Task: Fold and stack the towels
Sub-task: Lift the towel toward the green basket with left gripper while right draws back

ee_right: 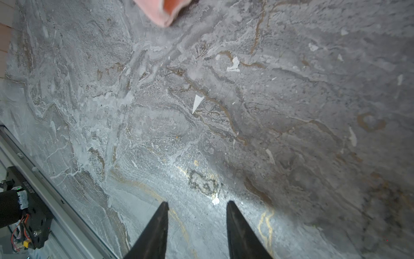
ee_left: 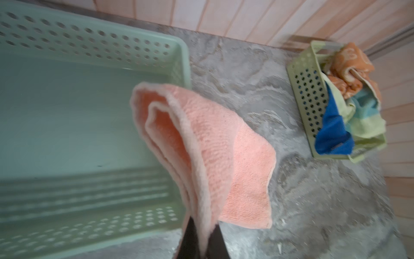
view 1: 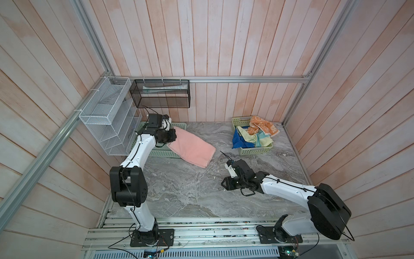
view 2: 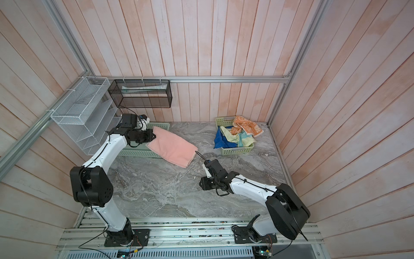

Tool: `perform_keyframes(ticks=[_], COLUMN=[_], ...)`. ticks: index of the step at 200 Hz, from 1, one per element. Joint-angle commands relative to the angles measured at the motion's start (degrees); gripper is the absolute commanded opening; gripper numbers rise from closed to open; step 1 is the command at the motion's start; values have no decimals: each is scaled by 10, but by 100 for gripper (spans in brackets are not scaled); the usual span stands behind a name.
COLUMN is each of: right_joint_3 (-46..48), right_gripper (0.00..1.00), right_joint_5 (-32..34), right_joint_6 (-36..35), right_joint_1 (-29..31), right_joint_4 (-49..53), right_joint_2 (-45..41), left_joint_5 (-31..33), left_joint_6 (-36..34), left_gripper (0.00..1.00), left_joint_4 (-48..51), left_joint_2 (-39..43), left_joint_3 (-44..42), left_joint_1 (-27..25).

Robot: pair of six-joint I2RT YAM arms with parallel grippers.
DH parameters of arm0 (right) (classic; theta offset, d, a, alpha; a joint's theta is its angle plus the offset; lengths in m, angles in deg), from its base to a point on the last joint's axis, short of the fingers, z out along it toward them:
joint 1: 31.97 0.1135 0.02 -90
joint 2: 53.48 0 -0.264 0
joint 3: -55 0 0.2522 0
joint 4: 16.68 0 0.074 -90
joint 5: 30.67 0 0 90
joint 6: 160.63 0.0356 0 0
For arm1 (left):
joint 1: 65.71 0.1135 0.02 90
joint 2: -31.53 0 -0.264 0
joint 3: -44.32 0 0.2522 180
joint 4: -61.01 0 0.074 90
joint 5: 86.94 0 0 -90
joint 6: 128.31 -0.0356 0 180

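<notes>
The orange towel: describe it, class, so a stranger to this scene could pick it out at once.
On the marble table, find the yellowish basket in the far right corner. The orange towel tops the heap, spilling over the rim. Only it is orange with cream patterns; the blue towel and yellow towel lie beneath.
</notes>
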Motion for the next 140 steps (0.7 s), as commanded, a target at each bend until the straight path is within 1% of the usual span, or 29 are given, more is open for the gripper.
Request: perform_keyframes(ticks=[1, 13, 25, 33, 58, 87, 116, 129, 140], right_joint_3=[-3, -5, 0, 5, 22, 34, 46, 52, 58], right_gripper=[44, 43, 43, 43, 43, 43, 43, 43, 43], right_joint_5=[-11, -9, -7, -6, -12, -11, -8, -10, -10], right_joint_6=[-2, -4, -4, -1, 4, 5, 14, 19, 24], right_joint_1=[-1, 0, 0, -1, -1, -1, 0, -1, -1], right_joint_4=[1, 7, 9, 8, 2, 4, 4, 3, 1], right_joint_2=[7, 9, 6, 3, -9, -24, -41, -48, -53], left_joint_5=[-41, -63, -80, -90, -135, -137, -147, -142, -132], left_joint_6=[-44, -33, -9, 15, 54, 82, 152, 163, 163], left_gripper=[0, 0, 0, 0, 0, 0, 0, 0, 0], left_joint_4=[38, 36, 15, -8, -59, -73, -119, -120, -104], left_joint_2=[-84, -109, -114, -105, -72, -42, 9, 27, 37], left_joint_3=[28, 27, 3, -22, -94, -150, -219, -229, -215], left_joint_1=[11, 10, 6, 1, -17, -43, -80, -98, -105])
